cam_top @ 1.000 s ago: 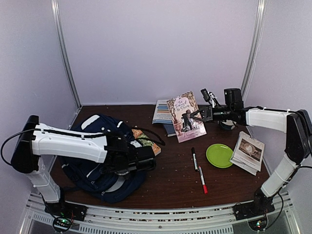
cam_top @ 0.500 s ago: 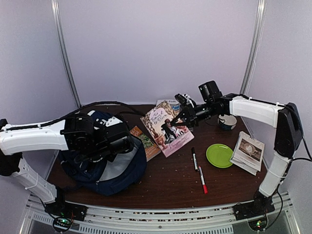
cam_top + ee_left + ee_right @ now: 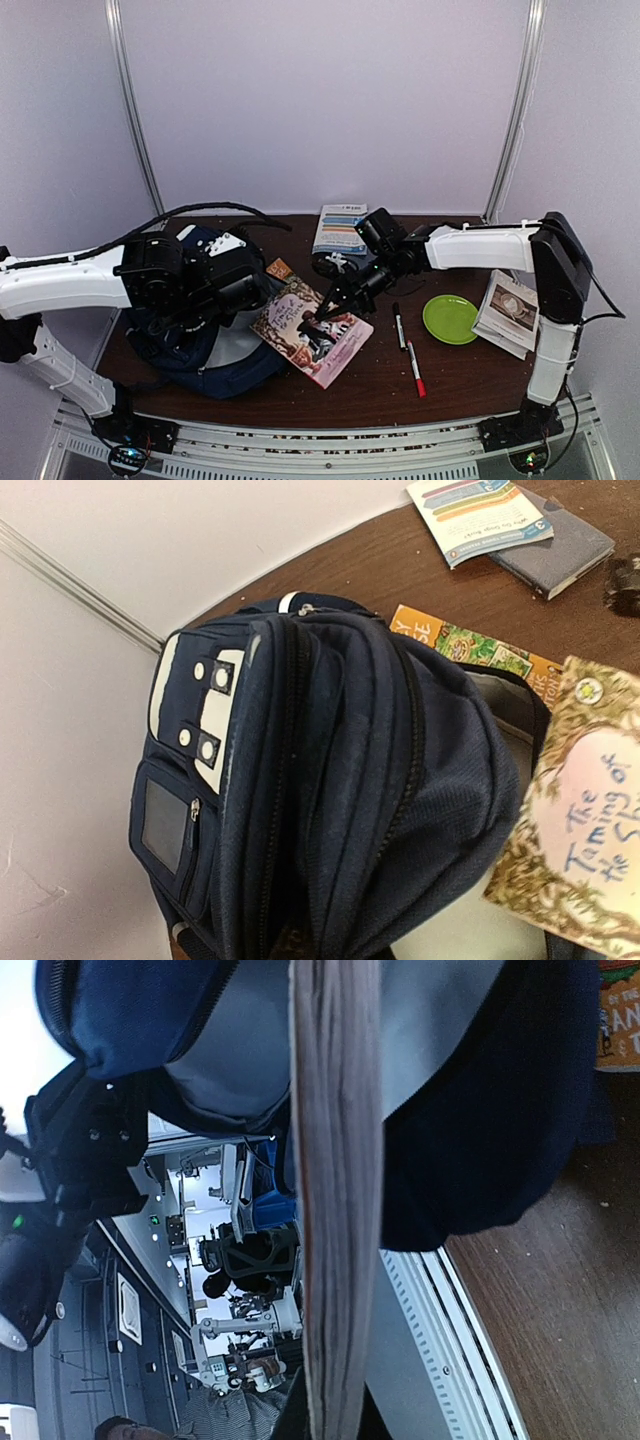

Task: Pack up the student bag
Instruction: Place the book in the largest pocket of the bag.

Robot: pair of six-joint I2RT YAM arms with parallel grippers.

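Note:
The student bag lies at the left of the table, navy with a white patch, its mouth facing right and showing a grey lining. My left gripper is shut on the bag's upper edge; the fabric hides its fingers in the left wrist view. My right gripper is shut on a paperback book with a floral cover. The book hangs tilted just right of the bag's mouth. Its title side shows in the left wrist view, its page edge in the right wrist view, with the bag behind.
An orange book lies by the bag's top. A blue-white booklet rests on a grey book at the back. Two markers, a green plate and a magazine lie at the right.
The right arm swung left and down, carrying the book from the back right to the bag's mouth. The left arm raised the bag's edge, opening the bag.

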